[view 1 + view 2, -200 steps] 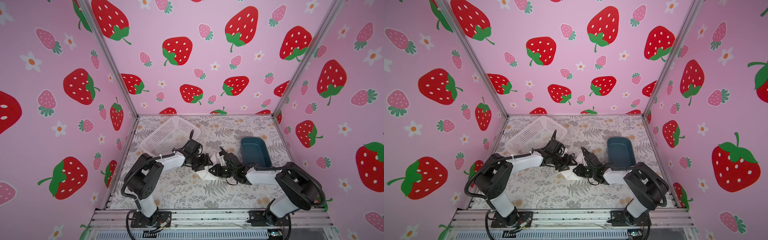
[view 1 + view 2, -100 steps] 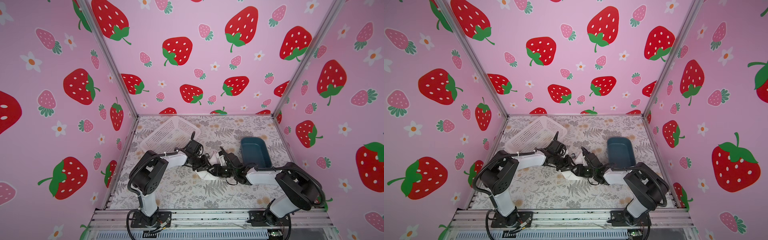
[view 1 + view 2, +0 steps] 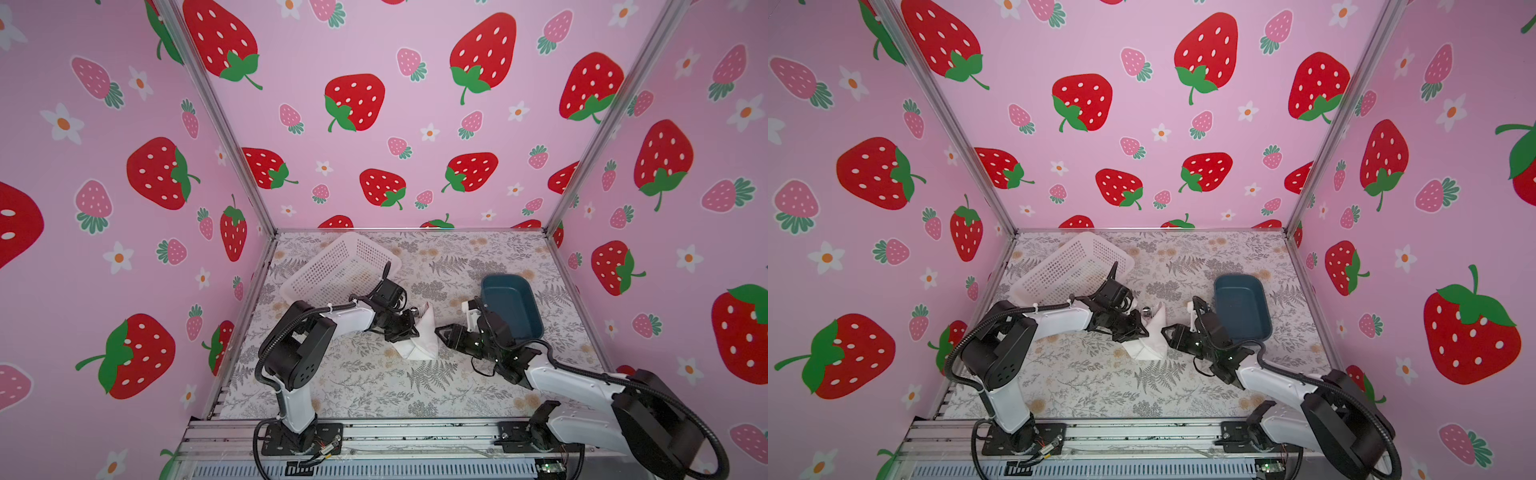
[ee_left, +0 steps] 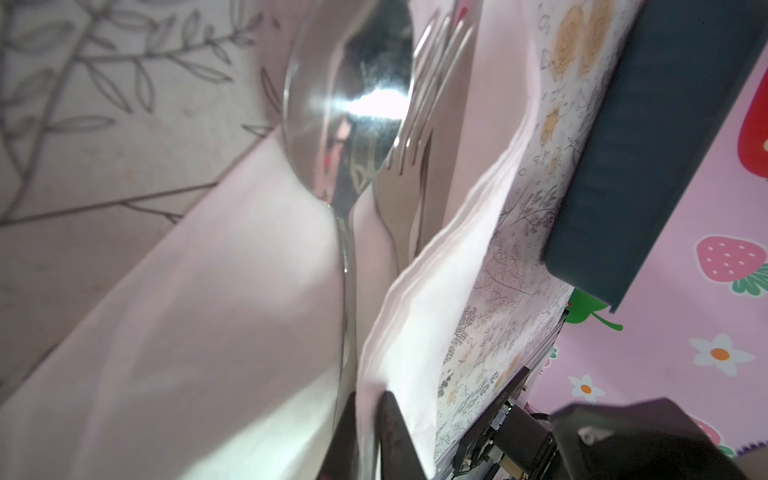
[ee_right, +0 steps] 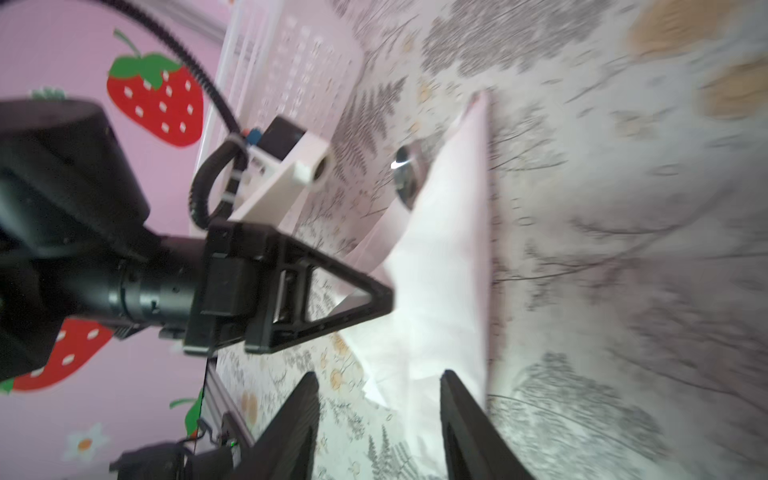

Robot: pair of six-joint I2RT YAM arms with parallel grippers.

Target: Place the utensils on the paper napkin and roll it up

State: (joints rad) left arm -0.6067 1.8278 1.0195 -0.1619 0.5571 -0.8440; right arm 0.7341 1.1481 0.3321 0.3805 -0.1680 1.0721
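The paper napkin point(image 3: 422, 338) is seen at the middle of the counter point(image 3: 374, 382). It is a thin, soft white sheet folded over into a long, creased, wedge-shaped bundle with layered edges. The utensils point(image 4: 374, 124) are wrapped inside it: a spoon point(image 4: 345, 104) with a smooth, mirror-bright bowl and a fork point(image 4: 432, 83) with slim tines. Both are of shiny silvery metal (not dark), and their heads stick out at the bundle's far end.

A fold of the napkin is pinched between the black fingers of the left hand point(image 4: 370, 436), which is set against the bundle's left side in both top views. The right hand point(image 5: 379, 376) is spread, its two tapering black fingers apart, with the napkin's edge just ahead of the tips. It is placed just right of the bundle.

A white plastic basket point(image 3: 332, 270), perforated in a fine grid, lies at the far left. A smooth dark teal tray point(image 3: 513, 307) with rounded corners is set at the right. The counter is covered with a pale sheet printed with grey ferns and tan blossoms. The cell is walled with pink panels point(image 3: 374, 124) printed with red strawberries and white flowers.
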